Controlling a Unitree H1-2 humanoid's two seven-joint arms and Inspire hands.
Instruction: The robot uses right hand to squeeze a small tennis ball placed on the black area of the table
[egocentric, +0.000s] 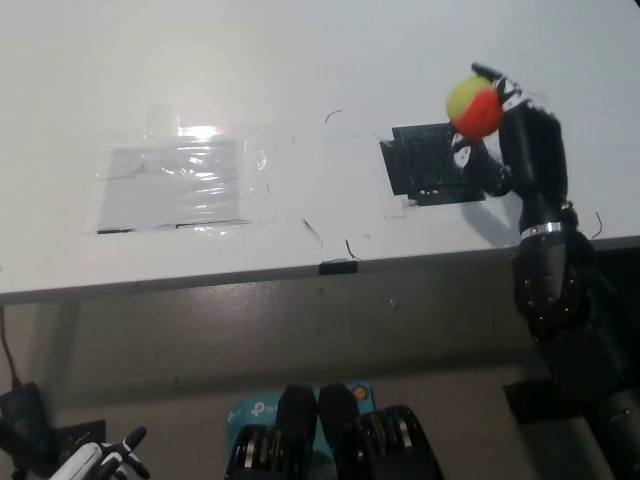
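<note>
A small yellow and orange-red tennis ball (474, 106) is held in my black right hand (515, 140), raised above the white table to the right of the black area (425, 165). The fingers are closed around the ball. The black patch lies bare on the table near the front edge. My white left hand (100, 458) rests low at the bottom left, below the table, only partly in view.
A clear plastic sheet (178, 182) is taped on the table (300, 70) at the left. The table's front edge (330, 266) runs across the middle. A teal box (250, 412) lies on the floor below.
</note>
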